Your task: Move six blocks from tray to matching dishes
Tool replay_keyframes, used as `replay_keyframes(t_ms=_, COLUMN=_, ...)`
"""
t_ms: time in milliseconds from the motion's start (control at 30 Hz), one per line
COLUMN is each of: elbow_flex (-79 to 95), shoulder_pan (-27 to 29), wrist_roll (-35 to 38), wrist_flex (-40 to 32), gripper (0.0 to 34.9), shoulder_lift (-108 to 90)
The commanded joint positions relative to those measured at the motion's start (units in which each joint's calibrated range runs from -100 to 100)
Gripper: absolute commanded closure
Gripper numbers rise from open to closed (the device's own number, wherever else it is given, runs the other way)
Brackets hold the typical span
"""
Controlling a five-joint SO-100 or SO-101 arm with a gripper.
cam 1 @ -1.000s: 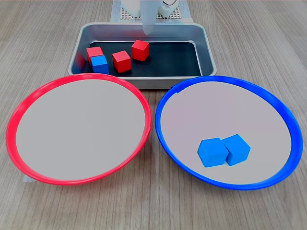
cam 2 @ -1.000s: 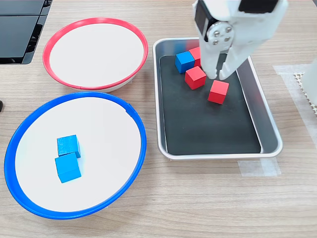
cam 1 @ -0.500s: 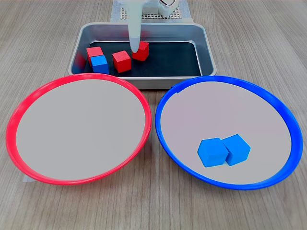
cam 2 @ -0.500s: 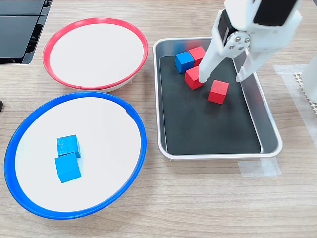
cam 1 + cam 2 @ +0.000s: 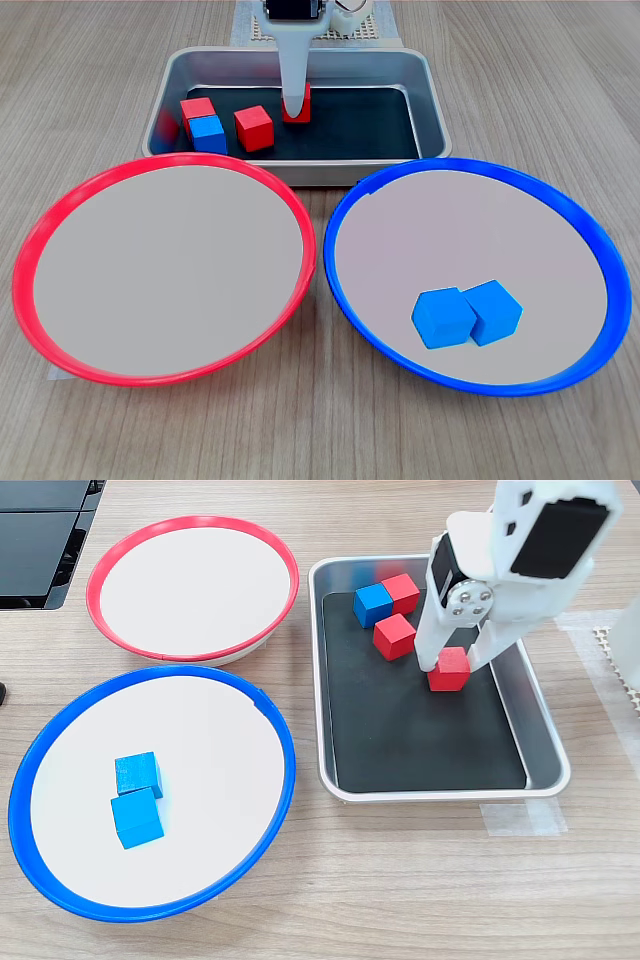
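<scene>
Over the tray (image 5: 540,720), the gripper (image 5: 452,663) has dropped, fingers now straddling a red block (image 5: 449,670), ready to grip.

The wooden tabletop (image 5: 400,900) is pale grey-brown with long grain lines, and it serves as the landmark for everything else. At its upper-left corner in the second exterior view lies a flat black object (image 5: 40,540), cut off by the picture's edge; what it is cannot be told. A strip of clear tape (image 5: 522,818) is stuck to the tabletop toward the second exterior view's lower right. A white perforated mat (image 5: 268,30) lies at the tabletop's far edge in the first exterior view. At the second exterior view's right edge, the same white mat (image 5: 610,640) shows on the tabletop.
</scene>
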Motion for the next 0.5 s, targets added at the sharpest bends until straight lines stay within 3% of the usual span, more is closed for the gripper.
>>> replay_keyframes(t_ms=0, elbow_flex=-6.12, shoulder_pan=-0.80, wrist_roll=0.15, wrist_flex=-0.03, gripper=34.7, shoulder_lift=0.46)
replay_keyframes(t_ms=200, elbow_flex=-39.17, shoulder_pan=-1.74, wrist_roll=-3.37, wrist_flex=4.01, gripper=34.7, shoulder_lift=11.03)
replay_keyframes(t_ms=400, elbow_flex=-69.03, shoulder_pan=2.12, wrist_roll=-8.01, wrist_flex=4.09, gripper=34.7, shoulder_lift=35.51)
replay_keyframes(t_ms=433, elbow_flex=-70.21, shoulder_pan=2.69, wrist_roll=-7.96, wrist_flex=2.94, gripper=32.6, shoulder_lift=37.98)
replay_keyframes(t_ms=467, elbow_flex=-71.12, shoulder_pan=3.35, wrist_roll=-7.81, wrist_flex=1.45, gripper=26.8, shoulder_lift=40.54)
